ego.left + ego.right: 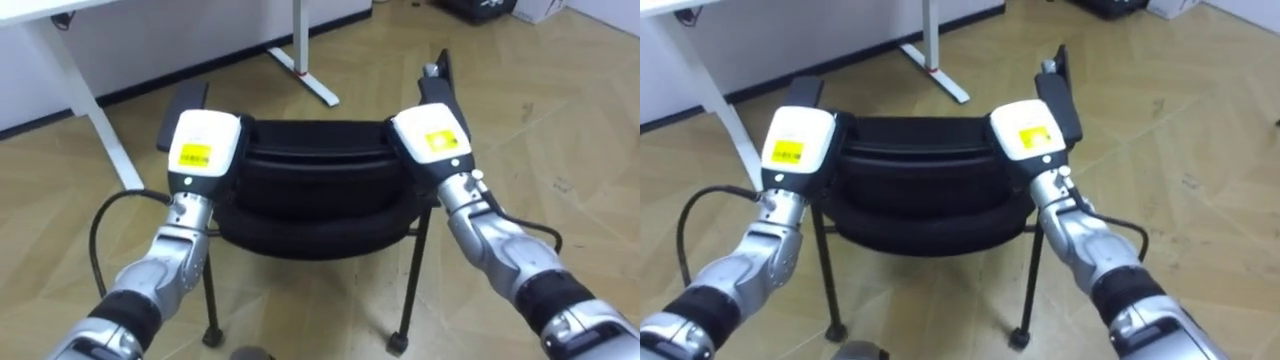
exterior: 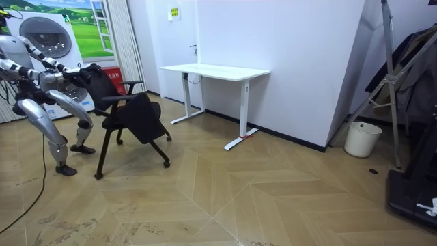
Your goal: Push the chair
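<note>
Two hands are set against the top of the black chair, one at each end of its backrest. The left hand lies on the chair's left corner and the right hand on its right corner. Only the white backs of the hands face the head camera. The fingers go over the far side of the backrest, so I cannot tell whether they are curled round it or straight. Each hand carries a yellow sticker with dark print too small to read. The chair's left armrest and right armrest stick out just beyond the hands. In the room view the robot stands close behind the chair, leaning forward with both arms reaching to the backrest. The chair stands on its castors on the wooden floor. Beyond the chair is a white desk against the wall, near but not touching the chair. Above the desk hangs a small yellowish sign, its writing unreadable. Behind the robot, on the side away from the chair, is a washing machine. Well apart from the chair, past the desk, stands a white bin.
</note>
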You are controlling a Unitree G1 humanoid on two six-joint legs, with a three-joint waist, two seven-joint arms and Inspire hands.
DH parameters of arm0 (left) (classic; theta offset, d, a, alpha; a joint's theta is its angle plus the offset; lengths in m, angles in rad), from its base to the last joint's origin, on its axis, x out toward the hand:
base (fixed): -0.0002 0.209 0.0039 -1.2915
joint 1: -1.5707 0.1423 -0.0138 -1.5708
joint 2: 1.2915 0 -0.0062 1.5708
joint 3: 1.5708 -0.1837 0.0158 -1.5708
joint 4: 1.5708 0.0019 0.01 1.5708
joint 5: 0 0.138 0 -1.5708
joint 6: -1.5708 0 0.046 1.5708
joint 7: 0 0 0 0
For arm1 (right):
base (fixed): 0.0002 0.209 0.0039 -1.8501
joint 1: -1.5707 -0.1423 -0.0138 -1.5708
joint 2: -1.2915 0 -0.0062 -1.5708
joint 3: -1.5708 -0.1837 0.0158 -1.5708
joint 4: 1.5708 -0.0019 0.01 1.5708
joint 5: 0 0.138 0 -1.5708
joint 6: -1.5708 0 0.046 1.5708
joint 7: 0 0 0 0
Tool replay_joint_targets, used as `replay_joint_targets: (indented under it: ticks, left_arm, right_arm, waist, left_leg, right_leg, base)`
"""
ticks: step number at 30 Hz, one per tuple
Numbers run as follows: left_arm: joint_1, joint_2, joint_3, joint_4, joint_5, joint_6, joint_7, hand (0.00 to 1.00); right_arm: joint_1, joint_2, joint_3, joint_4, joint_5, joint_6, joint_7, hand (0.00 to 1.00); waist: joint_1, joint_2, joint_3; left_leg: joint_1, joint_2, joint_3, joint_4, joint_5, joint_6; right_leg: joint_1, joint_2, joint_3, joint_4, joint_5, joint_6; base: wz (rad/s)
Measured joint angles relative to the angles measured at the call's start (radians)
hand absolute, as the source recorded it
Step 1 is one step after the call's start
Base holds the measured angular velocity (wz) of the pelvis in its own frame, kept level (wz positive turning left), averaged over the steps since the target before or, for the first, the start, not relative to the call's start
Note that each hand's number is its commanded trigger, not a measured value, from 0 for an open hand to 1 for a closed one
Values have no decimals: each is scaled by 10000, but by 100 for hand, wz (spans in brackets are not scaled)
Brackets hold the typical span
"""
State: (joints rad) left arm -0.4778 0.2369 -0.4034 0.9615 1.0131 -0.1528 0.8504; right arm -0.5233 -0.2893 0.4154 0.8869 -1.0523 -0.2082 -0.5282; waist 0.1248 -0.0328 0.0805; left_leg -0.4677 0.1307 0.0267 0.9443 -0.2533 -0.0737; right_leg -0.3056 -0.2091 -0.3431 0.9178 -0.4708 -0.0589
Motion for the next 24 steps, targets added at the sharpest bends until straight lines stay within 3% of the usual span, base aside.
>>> replay_joint_targets:
  ticks: [1, 3, 6, 11, 13, 16, 18, 21, 24]
  left_arm:
    - [-34, -67, -2, -114, 0, 22, 25, 100]
    - [-89, -24, -16, -328, 9, 149, 17, 100]
    - [-266, 79, -10, -395, 16, 136, -31, 100]
    - [-335, 211, 30, -426, 15, 81, -46, 100]
    - [-322, 220, 29, -390, 9, 50, -100, 100]
    - [-293, 309, 30, -341, 0, -56, -165, 100]
    - [-308, 472, 30, -346, 1, -186, -145, 100]
    - [-441, 623, 93, -287, 0, -310, -142, 100]
    - [-752, 747, 109, -4, -49, -496, -107, 100]
  right_arm:
    - [-32, -107, -2, 0, 10, -29, -91, 100]
    - [-132, -165, -15, 78, 117, 4, -210, 100]
    - [-256, -156, -16, 79, 215, 49, -356, 100]
    - [-346, -91, 12, 48, 249, 138, -363, 100]
    - [-330, -57, 63, 156, 275, 149, -372, 100]
    - [-335, 119, 243, 269, 410, 266, -416, 100]
    - [-351, 189, 276, 332, 410, 337, -542, 100]
    - [-486, 323, 328, 383, 456, 441, -595, 100]
    - [-675, 453, 345, 365, 484, 632, -587, 100]
  waist:
    - [0, 56, -13]
    - [80, 36, -20]
    - [164, 4, -22]
    - [192, -15, -52]
    - [193, -107, -63]
    - [274, -133, -70]
    - [350, -168, -61]
    - [511, -141, -47]
    - [523, -74, 21]
  left_leg:
    - [-29, -186, 60, -853, -33, 12]
    - [-129, -393, 63, -970, -199, 279]
    - [-304, -462, 150, -1007, -225, 333]
    - [-339, -594, 204, -1027, -341, 535]
    - [-131, -768, 268, -1120, -420, 669]
    - [134, -759, 273, -1116, -566, 796]
    - [220, -751, 303, -1069, -696, 820]
    - [203, -738, 245, -818, -1005, 823]
    - [181, -714, -10, -737, -1117, 838]
  right_leg:
    - [-126, -29, 24, 104, -21, 69]
    - [-320, -112, 172, 241, -6, 176]
    - [-605, -61, 405, 159, 135, 326]
    - [-614, -198, 423, 12, 200, 481]
    - [-400, -392, 434, -12, 199, 681]
    - [-73, -458, 401, -142, 154, 777]
    - [8, -460, 407, -170, 218, 703]
    - [90, -279, 374, -180, 197, 739]
    - [-39, -209, 310, 46, 370, 796]
  base:
    - [-6]
    - [-12]
    - [-12]
    - [-1]
    - [7]
    - [1]
    - [-6]
    - [-5]
    - [5]
